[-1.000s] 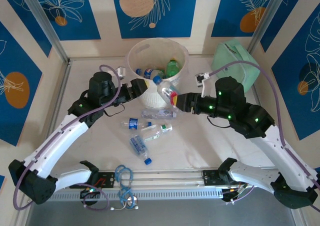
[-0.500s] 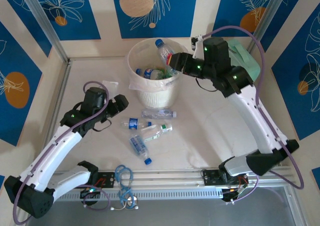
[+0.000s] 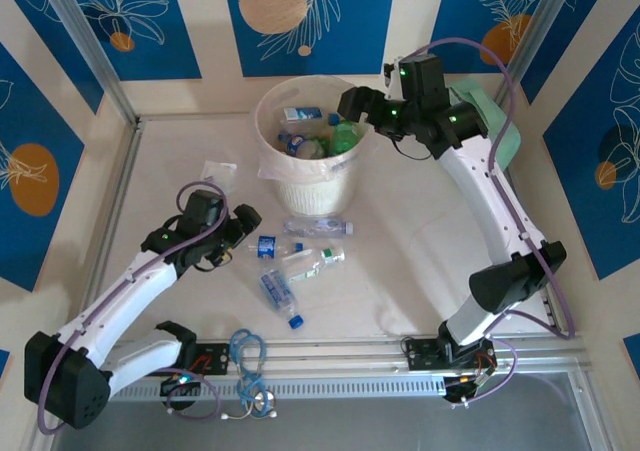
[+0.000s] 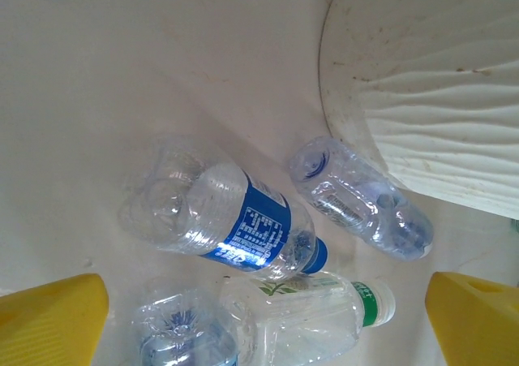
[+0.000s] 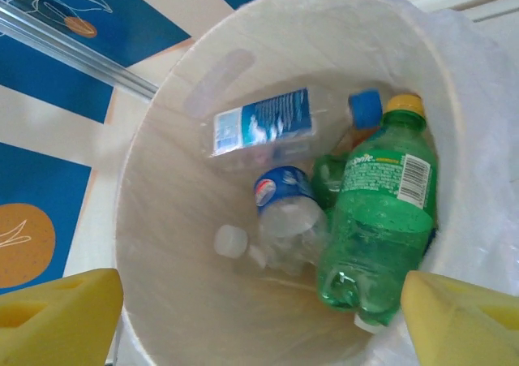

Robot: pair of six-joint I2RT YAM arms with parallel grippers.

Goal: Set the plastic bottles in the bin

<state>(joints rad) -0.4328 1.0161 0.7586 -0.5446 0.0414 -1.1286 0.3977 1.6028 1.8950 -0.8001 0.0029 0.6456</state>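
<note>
right claw (image 3: 346, 101) above the bin (image 3: 315, 201), left claw (image 3: 250, 221) above the loose bottles (image 3: 281, 293), both spread wide and empty.
from the right wrist we count at least four bottles in the bin, one green, a heap the top view blurs; from the left wrist we count four on the tabletop (image 4: 97, 58), one just beside the bin's wall.

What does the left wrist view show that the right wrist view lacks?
Left wrist, not right: a blue-labelled clear plastic bottle, a dented clear bottle and a white-capped bottle lying outside the round white bin. Right wrist, not left: the bin's inside, holding a green plastic bottle. Shared: the bin; the left end effector and right end effector stand open.
</note>
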